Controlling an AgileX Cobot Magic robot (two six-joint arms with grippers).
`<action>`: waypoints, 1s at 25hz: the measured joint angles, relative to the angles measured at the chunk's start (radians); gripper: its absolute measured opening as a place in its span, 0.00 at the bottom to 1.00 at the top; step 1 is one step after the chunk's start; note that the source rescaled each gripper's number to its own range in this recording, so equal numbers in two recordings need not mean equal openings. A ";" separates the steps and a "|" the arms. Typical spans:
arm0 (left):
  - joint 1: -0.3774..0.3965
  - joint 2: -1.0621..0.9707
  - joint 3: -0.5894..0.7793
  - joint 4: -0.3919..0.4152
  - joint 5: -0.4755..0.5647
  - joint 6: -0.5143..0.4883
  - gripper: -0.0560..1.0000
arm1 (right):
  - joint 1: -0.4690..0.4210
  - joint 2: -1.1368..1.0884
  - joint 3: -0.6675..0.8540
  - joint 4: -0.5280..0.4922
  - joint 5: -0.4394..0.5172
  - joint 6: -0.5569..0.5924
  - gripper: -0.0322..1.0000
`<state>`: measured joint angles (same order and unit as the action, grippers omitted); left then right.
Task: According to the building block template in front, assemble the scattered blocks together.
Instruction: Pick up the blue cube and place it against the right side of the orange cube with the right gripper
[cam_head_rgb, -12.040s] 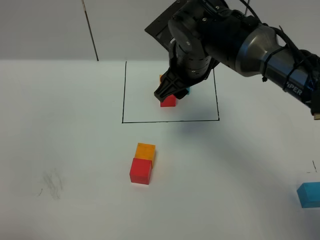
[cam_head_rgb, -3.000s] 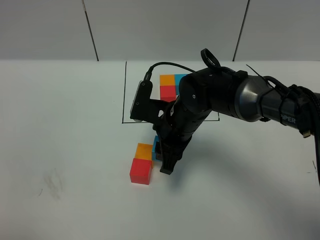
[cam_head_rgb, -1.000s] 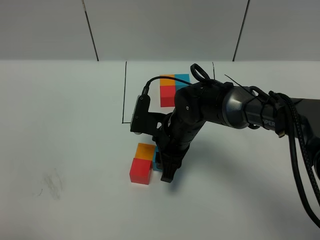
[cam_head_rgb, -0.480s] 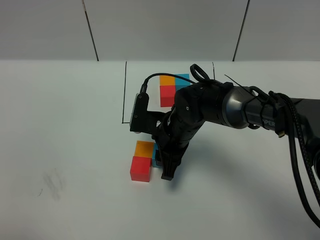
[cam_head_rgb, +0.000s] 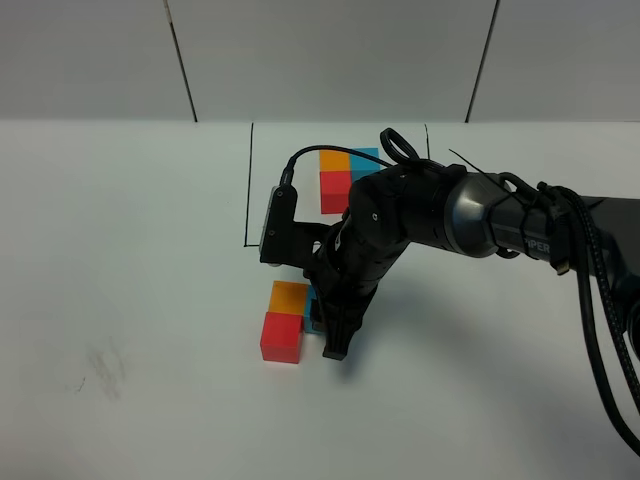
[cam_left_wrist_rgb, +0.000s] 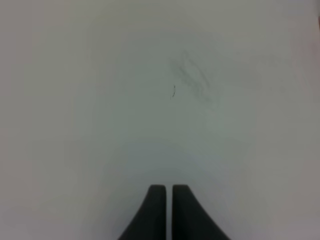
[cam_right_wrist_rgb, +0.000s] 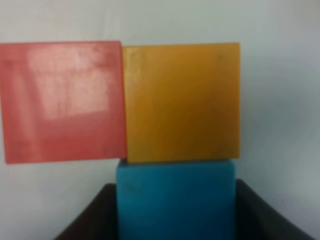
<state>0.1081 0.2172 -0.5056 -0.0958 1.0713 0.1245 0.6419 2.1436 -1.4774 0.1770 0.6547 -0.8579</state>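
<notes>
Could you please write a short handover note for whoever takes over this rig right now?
Left gripper: shut, empty, above bare table.
Right gripper: closed on the blue block, pressing it against the orange block.
The red block sits flush with the orange one, in front of it.
Template sits in the black frame beyond.
Done: all three loose blocks are together, apparently in the L.
Left: release, withdraw, compare with template.

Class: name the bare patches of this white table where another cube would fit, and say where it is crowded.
Free: the table's left side around the grey smudge, and the front edge. Crowded: the red cube, orange cube and blue cube under the right end effector, below the black-lined rectangle.
</notes>
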 joint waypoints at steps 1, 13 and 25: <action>0.000 0.000 0.000 0.000 0.000 0.000 0.06 | 0.000 0.000 0.000 0.000 -0.001 0.001 0.56; 0.000 0.000 0.000 0.000 0.000 0.000 0.06 | 0.000 0.022 -0.002 -0.002 -0.038 0.028 0.56; 0.000 0.000 0.000 0.000 0.000 0.000 0.06 | 0.000 0.029 -0.008 0.000 -0.039 0.066 0.56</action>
<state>0.1081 0.2172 -0.5056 -0.0958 1.0713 0.1245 0.6419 2.1730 -1.4857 0.1765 0.6157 -0.7916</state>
